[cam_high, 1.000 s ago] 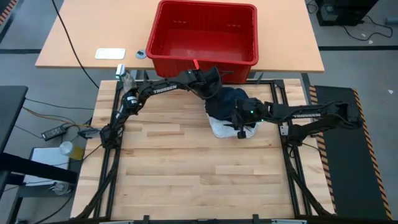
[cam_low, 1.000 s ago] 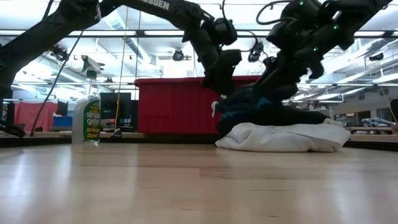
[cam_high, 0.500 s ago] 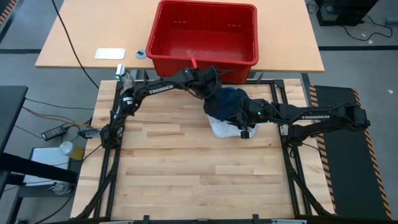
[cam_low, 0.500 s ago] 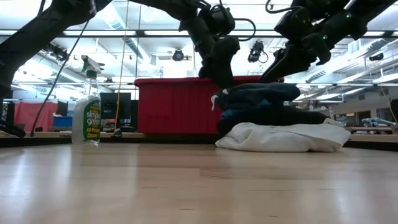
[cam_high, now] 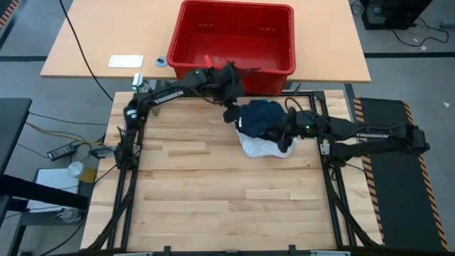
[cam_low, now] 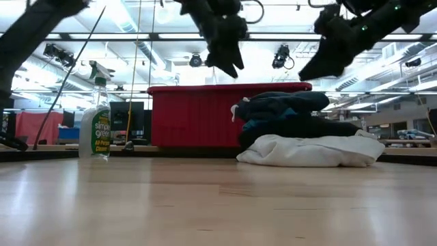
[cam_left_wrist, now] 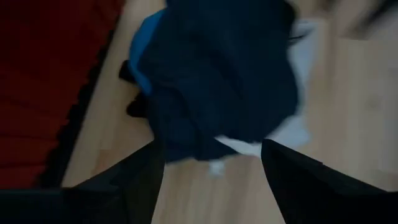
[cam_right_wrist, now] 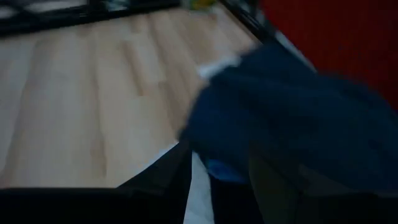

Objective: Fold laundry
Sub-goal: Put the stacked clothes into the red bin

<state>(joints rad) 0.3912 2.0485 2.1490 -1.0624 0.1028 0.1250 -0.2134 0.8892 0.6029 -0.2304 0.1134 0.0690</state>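
the laundry (cam_high: 264,126) sits stacked on the wooden table (cam_high: 213,192), just in front of the red basket (cam_high: 234,39). seen from the side, a white garment (cam_low: 311,150) lies at the bottom with dark folded ones (cam_low: 287,113) on top; the left wrist view shows a bright blue piece (cam_left_wrist: 146,46) beneath the dark cloth. the left gripper (cam_high: 231,114) hovers beside the pile's basket side, fingers spread, empty. the right gripper (cam_high: 288,139) is raised at the pile's far side, fingers parted, holding nothing.
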